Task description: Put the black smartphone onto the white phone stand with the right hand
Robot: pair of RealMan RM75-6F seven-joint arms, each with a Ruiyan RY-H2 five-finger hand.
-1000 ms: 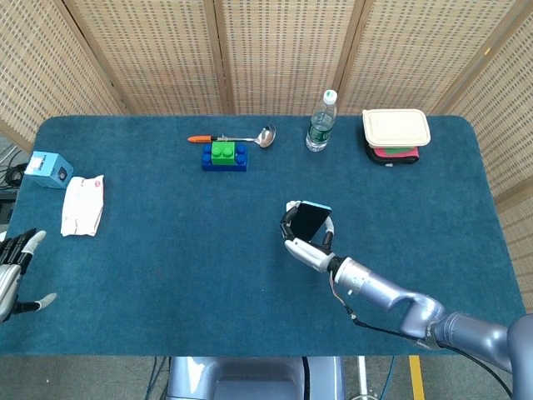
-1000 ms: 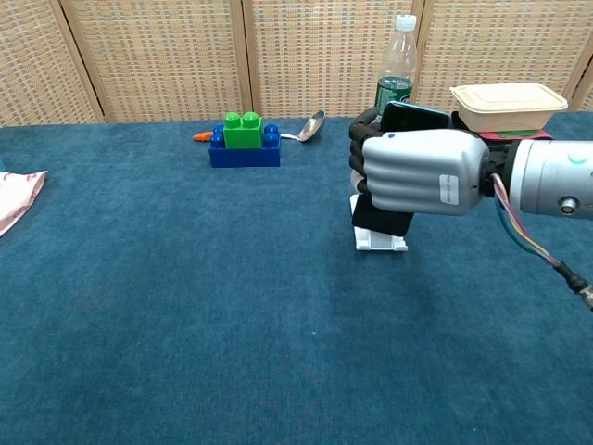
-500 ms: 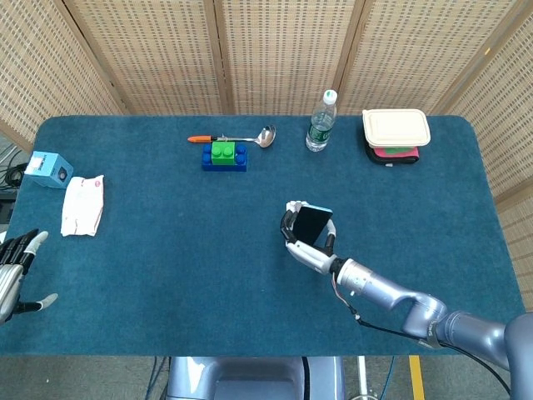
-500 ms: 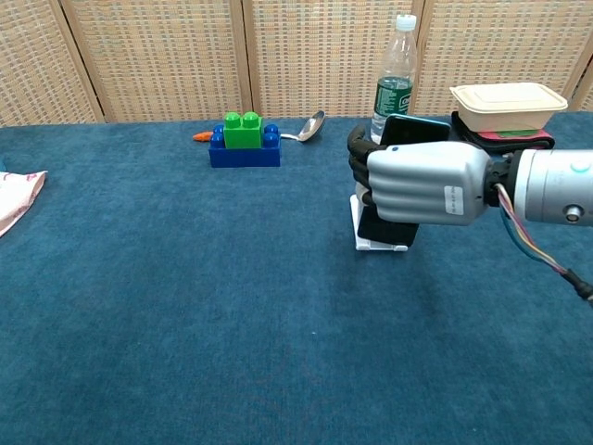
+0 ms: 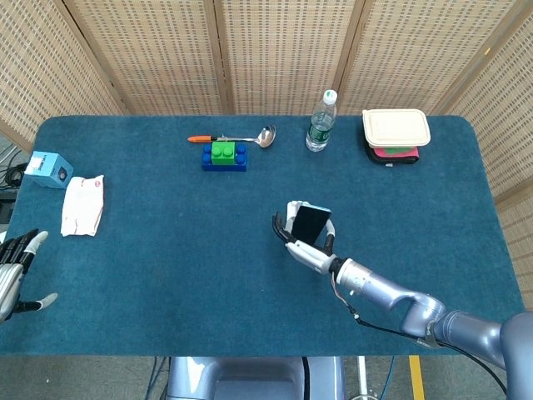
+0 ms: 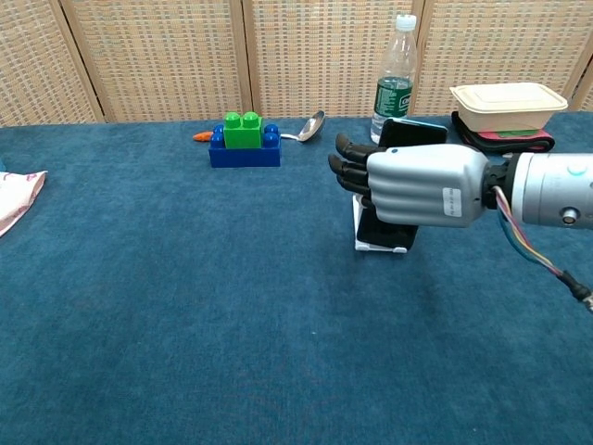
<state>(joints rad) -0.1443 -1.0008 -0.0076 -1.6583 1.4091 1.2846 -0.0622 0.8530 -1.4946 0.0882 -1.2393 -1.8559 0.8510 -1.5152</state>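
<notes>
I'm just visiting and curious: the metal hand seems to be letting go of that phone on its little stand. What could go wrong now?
The right hand sits very close to the black smartphone with its fingers stretched out past it, so pulling away could brush the phone off. The white phone stand looks small and light; a nudge might tip it. Whether the phone is fully seated is hidden behind the hand.

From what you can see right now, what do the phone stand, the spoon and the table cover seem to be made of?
Phone stand: probably plastic, plain matte white.
Spoon: likely metal bowl, shiny grey, with orange handle, perhaps plastic.
Table cover: seems fabric, like felt or short carpet; fuzzy blue texture.
</notes>
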